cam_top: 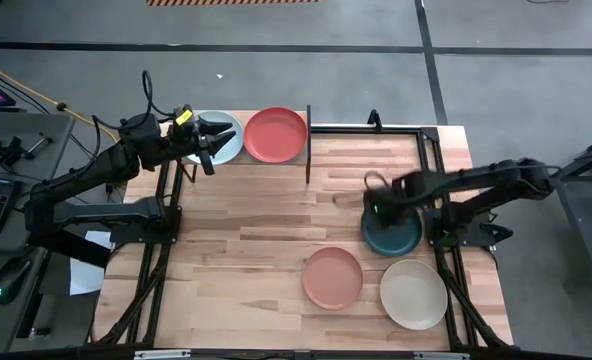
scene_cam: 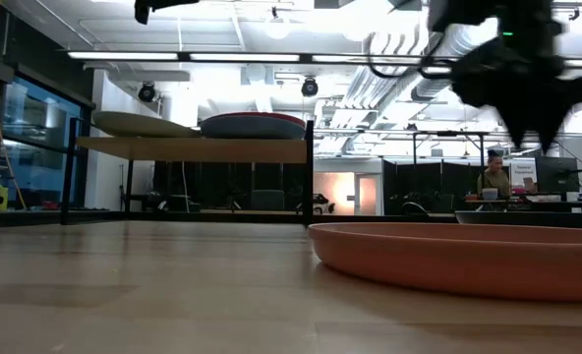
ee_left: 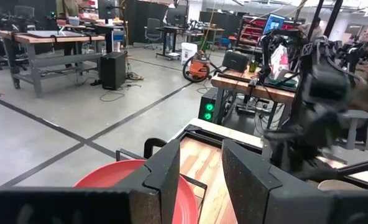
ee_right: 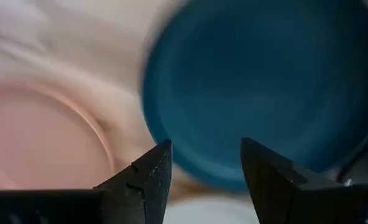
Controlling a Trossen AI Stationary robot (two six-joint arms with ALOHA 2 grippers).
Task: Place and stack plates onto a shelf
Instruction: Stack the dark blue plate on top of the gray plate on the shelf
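The shelf (cam_top: 301, 128) stands at the table's far left and carries the pale sky blue plate (cam_top: 226, 140) and, beside it, the red plate (cam_top: 276, 135). My left gripper (cam_top: 211, 148) hovers open over the pale plate; in the left wrist view the red plate (ee_left: 109, 177) lies mostly behind and left of its left finger. My right gripper (cam_top: 376, 200) is open above the far-left rim of the dark teal plate (cam_top: 393, 232), which lies flat on the table (ee_right: 265, 81). The salmon-orange plate (cam_top: 333, 277) and the cream plate (cam_top: 413, 293) rest on the tabletop nearer the front.
A black metal frame (cam_top: 431, 140) runs round the table's far and right sides. The shelf's dark upright post (cam_top: 308, 145) stands at its right end. Bare wood (cam_top: 246, 230) lies between the shelf and the salmon plate. A person (scene_cam: 494, 172) sits in the room beyond.
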